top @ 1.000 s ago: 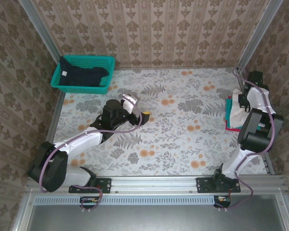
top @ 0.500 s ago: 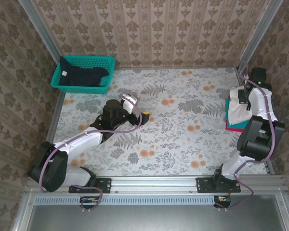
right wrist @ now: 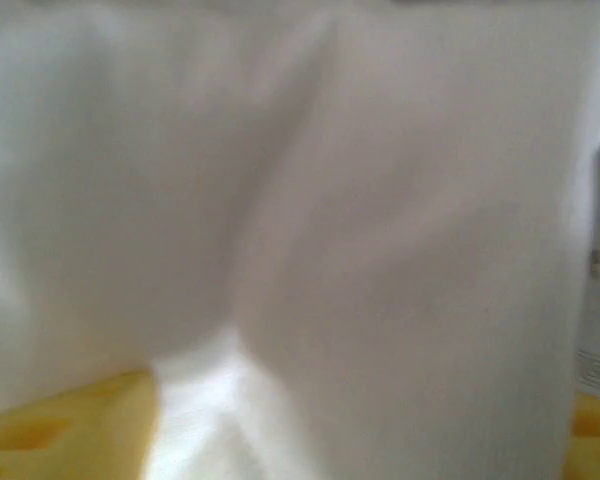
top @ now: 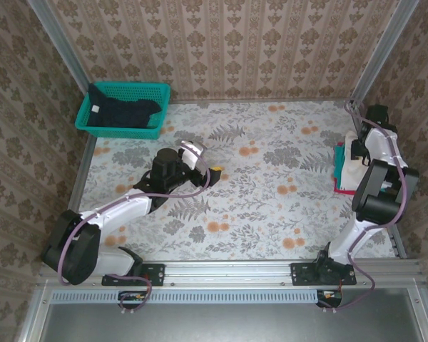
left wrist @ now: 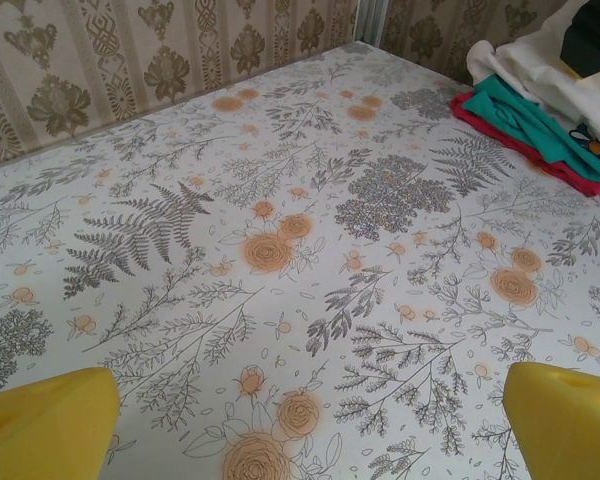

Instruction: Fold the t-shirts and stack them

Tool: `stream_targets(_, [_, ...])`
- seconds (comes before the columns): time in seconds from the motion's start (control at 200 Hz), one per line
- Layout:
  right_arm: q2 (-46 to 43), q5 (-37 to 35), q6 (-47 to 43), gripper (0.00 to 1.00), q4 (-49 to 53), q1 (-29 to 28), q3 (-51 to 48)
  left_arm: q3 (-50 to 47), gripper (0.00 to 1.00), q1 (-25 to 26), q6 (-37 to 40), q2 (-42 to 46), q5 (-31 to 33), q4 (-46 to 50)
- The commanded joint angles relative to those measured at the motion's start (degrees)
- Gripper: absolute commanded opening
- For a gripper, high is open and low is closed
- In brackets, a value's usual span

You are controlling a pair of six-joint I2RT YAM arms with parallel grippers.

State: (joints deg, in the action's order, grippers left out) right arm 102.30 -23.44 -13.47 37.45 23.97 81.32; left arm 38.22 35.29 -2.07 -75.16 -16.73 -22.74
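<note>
Cream-white t-shirt (right wrist: 380,200) lies right against the right end effector (right wrist: 335,415), fingers spread wide.

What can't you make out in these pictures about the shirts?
- Right wrist view: white shirt is blurred, too close to the lens; no print readable.
- Top view: the right arm hides part of the stack; shirt count unclear.
- Top view: dark shirt in the basket, too small to judge folds.

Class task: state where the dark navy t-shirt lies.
Top view: the dark navy t-shirt lies in the teal plastic mesh basket at the far left corner of the table.
</note>
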Motion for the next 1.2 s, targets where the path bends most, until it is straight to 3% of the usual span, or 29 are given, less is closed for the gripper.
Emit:
stream_targets(0.0, [-8.7,2.7,2.5,0.95,-2.5,-1.7,-1.0,-0.7,1.00,0.2,0.5,1.6,-0.4,-1.4])
stream_targets(0.23, [-15.1,12.3,11.7,0.94,-11.0,-2.9,-8.1,-0.7,1.00,0.2,-0.3,0.7,-1.2,-2.5])
stream_targets(0.39, [-9.6,13.2,19.3,0.96,-11.5,0.8,-10.0,-1.1,1.00,0.2,0.1,1.5,-0.9,-1.9])
stream_targets(0.47, [-6.4,16.0,19.5,1.00,-10.3,1.5,-9.4,-1.5,1.00,0.3,0.6,1.9,-0.3,-1.5])
stream_targets(0.7, [-1.8,24.7,19.0,0.98,-9.0,1.0,-10.2,-1.1,1.00,0.2,-0.2,0.9,-1.0,-2.3])
stream_targets(0.845, [-10.0,23.1,19.8,0.99,-15.4,1.0,-15.8,-0.5,1.00,0.2,-0.7,0.4,-1.7,-2.5])
stream_targets(1.015, [-23.1,27.7,19.6,1.00,-22.8,0.0,-23.1,-0.8,1.00,-0.2,-0.1,0.1,1.7,-2.2])
stream_targets(1.195, [-36.0,28.4,17.7,1.00,-31.2,-9.3,-33.2,-2.8,1.00,-4.6,-0.8,2.2,4.9,-1.6])
